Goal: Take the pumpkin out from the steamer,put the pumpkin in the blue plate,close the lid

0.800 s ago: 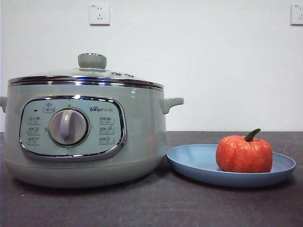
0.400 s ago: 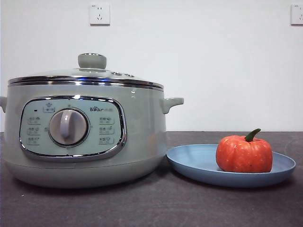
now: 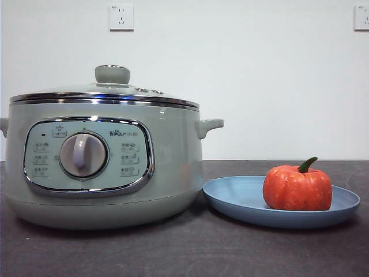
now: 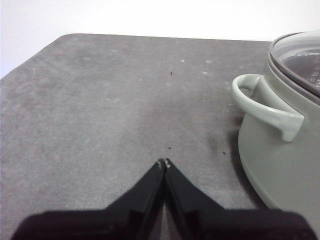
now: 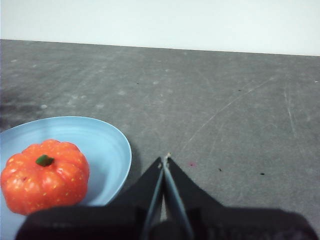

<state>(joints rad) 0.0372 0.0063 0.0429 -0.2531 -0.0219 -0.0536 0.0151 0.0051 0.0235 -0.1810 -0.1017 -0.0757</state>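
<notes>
Nothing moved; "Bear" logo on steamer point(image 3: 104, 167), pumpkin point(image 3: 297, 187) plated.

At the left of the front view, the steamer point(image 3: 104, 167) is showing a smooth, softly glossy sage-green shell with a bright chrome frame around its panel, while the lid point(image 3: 104, 95) on top is gleaming with a polished metal rim around clear glass and a satin green knob. At the lower right, the blue plate point(image 3: 242, 199) is looking matt and smooth like plastic, and the pumpkin point(image 3: 297, 187) on it is showing a dull, speckled, slightly rough orange skin. The table point(image 4: 100, 110) is appearing as a matt dark grey surface, finely grained and scuffed with pale marks.
</notes>
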